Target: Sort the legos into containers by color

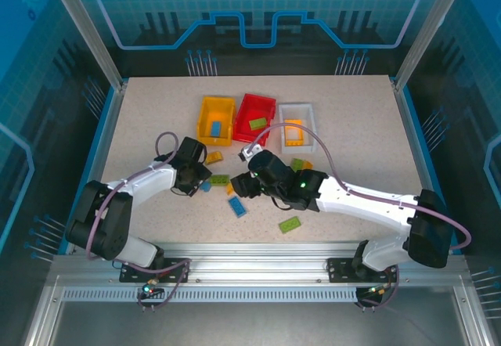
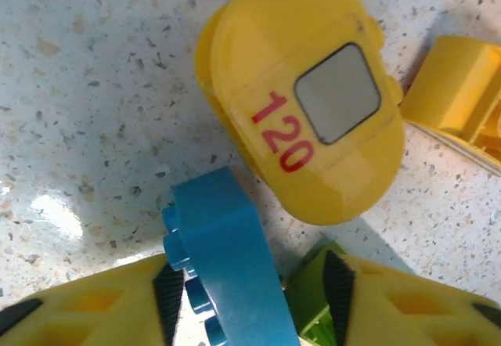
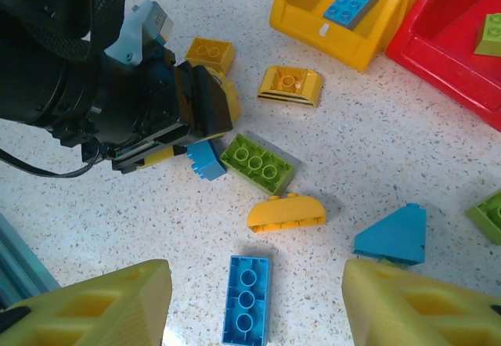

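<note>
**Three bins started, left gripper around a small blue piece**

Three bins stand in a row toward the back of the speckled table (image 1: 141,127). The yellow bin (image 1: 203,115) is on the left, the red bin (image 1: 264,99) in the middle and the white bin (image 1: 311,119) on the right. A blue brick (image 3: 352,0) lies in the yellow bin, a green brick (image 3: 491,33) in the red bin, and a yellow-orange brick (image 1: 293,135) in the white bin. The other bricks lie loose on the table in front of the bins, between the two arms.

The left gripper (image 2: 254,283) is low over the table, its jaws a narrow way apart with a small blue piece (image 2: 223,260) between them. That piece touches one pad (image 2: 168,291). A lime green brick (image 3: 257,162) sits just beside the other pad, and from these views I cannot tell whether the blue piece is actually clamped. Just past the fingertips lies a rounded yellow piece (image 2: 301,95) printed with 120 in red, and a second yellow piece (image 2: 462,103) lies near it.

The right gripper (image 3: 252,279) hovers above the loose bricks with its jaws wide apart and nothing held. Below it on the table lies a blue eight-stud brick (image 3: 246,299). A yellow arched piece (image 3: 286,213) and a blue sloped piece (image 3: 391,235) are near that brick. Two more yellow-orange pieces (image 3: 291,84) lie close to the front of the yellow bin.
</note>
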### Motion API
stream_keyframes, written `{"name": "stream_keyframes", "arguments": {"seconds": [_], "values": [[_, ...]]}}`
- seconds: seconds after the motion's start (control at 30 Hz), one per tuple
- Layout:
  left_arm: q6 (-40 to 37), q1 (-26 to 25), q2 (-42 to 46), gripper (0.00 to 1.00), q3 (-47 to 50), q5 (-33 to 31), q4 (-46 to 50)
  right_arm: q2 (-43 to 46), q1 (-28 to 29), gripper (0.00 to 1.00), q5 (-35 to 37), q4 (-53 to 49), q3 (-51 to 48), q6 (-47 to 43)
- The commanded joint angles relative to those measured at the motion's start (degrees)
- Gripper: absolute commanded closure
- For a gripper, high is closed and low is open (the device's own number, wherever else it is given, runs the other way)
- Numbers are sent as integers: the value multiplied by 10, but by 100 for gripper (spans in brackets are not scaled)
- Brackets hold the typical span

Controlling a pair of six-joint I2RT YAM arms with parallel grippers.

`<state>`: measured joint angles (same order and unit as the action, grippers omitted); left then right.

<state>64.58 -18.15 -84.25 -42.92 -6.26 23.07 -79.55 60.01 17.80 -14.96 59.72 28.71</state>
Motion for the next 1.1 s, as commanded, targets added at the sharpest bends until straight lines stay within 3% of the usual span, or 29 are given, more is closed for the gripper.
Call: {"name": "stream_keyframes", "arguments": {"seconds": [0.0,0.23,0.37,0.47,0.57,0.7,0.87,1.07], "values": [[10,4,1,52,17,1,-3,18,5,39,15,11,-10,12],[7,4,23,67,40,-7,3,20,0,40,19,11,-15,18],[-6,2,87,77,43,-22,32,35,-2,41,23,17,-24,20],[-46,-3,145,78,10,-45,83,58,-10,42,24,36,-41,27],[-123,-3,145,77,-57,-56,112,82,-36,42,9,79,-72,51],[-237,0,50,77,-189,-40,121,98,-89,42,-36,127,-90,86],[-349,7,-114,77,-386,-63,162,93,-119,42,-37,103,-65,84],[-417,31,-297,75,-585,-37,194,91,-140,42,-38,81,-51,88]]}}
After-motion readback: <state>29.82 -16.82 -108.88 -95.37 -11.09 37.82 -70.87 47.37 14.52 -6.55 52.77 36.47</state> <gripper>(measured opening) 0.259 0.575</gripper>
